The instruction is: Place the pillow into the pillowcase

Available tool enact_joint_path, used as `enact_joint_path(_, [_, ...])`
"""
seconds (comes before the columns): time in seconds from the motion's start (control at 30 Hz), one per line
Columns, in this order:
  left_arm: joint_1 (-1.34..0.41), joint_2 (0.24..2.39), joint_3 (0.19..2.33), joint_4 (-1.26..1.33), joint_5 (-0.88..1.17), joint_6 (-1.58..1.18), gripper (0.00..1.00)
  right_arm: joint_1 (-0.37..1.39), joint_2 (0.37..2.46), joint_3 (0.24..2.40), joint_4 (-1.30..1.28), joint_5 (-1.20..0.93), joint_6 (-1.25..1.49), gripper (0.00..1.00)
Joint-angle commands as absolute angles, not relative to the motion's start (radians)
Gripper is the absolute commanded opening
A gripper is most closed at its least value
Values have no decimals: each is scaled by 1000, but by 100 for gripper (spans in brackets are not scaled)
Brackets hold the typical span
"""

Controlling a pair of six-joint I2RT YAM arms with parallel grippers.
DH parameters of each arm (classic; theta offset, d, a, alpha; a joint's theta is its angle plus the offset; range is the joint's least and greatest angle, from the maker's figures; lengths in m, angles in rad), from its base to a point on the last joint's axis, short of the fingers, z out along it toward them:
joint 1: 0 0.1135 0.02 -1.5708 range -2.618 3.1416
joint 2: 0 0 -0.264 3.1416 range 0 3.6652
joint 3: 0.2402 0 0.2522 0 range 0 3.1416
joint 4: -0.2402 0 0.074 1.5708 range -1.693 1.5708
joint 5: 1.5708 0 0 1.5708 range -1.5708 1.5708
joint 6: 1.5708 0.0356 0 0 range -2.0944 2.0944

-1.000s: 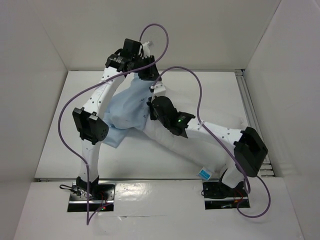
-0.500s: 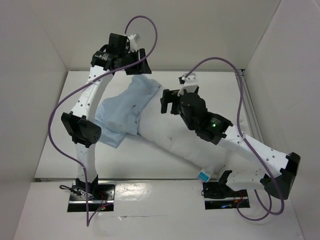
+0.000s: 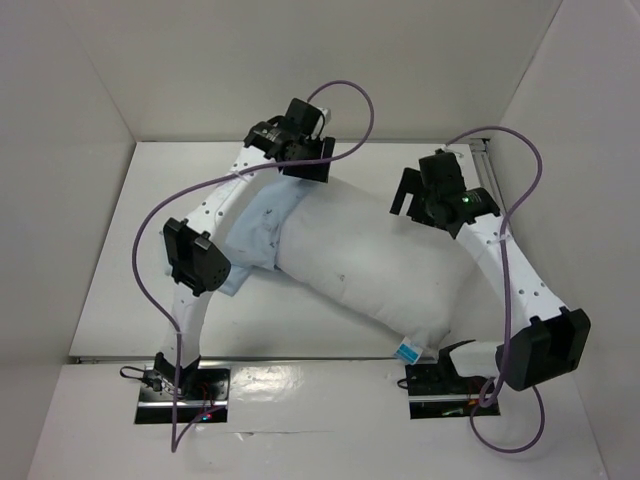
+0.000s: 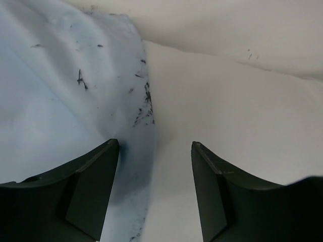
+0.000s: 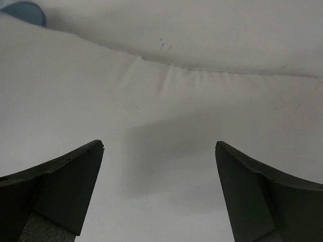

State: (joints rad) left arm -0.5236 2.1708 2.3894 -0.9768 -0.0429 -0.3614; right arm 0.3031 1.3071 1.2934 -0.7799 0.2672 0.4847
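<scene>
The plump white pillow (image 3: 370, 265) lies slantwise across the table, its blue-and-white tag (image 3: 408, 350) at the near edge. The light blue pillowcase (image 3: 250, 230) covers its left end, and the rest is bare. My left gripper (image 3: 305, 168) hovers open at the pillow's far left corner. In the left wrist view it (image 4: 154, 145) straddles the pillowcase's speckled edge (image 4: 60, 91) and the pillow (image 4: 232, 111), holding nothing. My right gripper (image 3: 408, 195) stands wide open over the far right part of the pillow. Only white pillow (image 5: 161, 101) shows between its fingers (image 5: 159, 144).
White walls close the table on the left, back and right. A metal rail (image 3: 500, 215) runs along the right side. Purple cables (image 3: 150, 230) loop above both arms. The arm bases (image 3: 180, 385) sit at the near edge.
Both grippers opened and let go of the cloth. My right arm swung from the pillow's middle to the far right. The left gripper sank a little, and the pillowcase settled flat.
</scene>
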Motion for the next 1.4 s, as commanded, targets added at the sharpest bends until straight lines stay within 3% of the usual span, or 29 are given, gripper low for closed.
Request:
enact_joint_path(0.0, [-514,2143,2384,-997,-187,-319,72,253,1246,1256,-905,135,560,99])
enact_joint_path(0.17, [-523,2152,2373,-1023,-225,-288,73,151,1213,1256,-1038,114,560,96])
enact_joint_path(0.47, [-523,2180,2362,-1032,-287,-288,73,48,1155,1247,-1100,91,607,100])
enact_joint_path(0.63, [-523,2180,2374,-1032,-287,-288,65,15,1131,1198,-1121,100,641,100])
enact_joint_path(0.67, [-523,2180,2375,-1032,-275,-288,57,0,1120,1181,-1121,100,641,100])
enact_joint_path(0.77, [-523,2180,2384,-1020,-244,-288,52,-29,1111,1157,-1121,87,631,100])
enact_joint_path(0.93, [-523,2168,2384,-1020,-189,-288,67,-70,1111,1166,-1131,75,606,100])
enact_joint_path(1.37, [-523,2091,2365,-1011,-127,-307,73,-80,1100,1187,-1141,54,588,100])
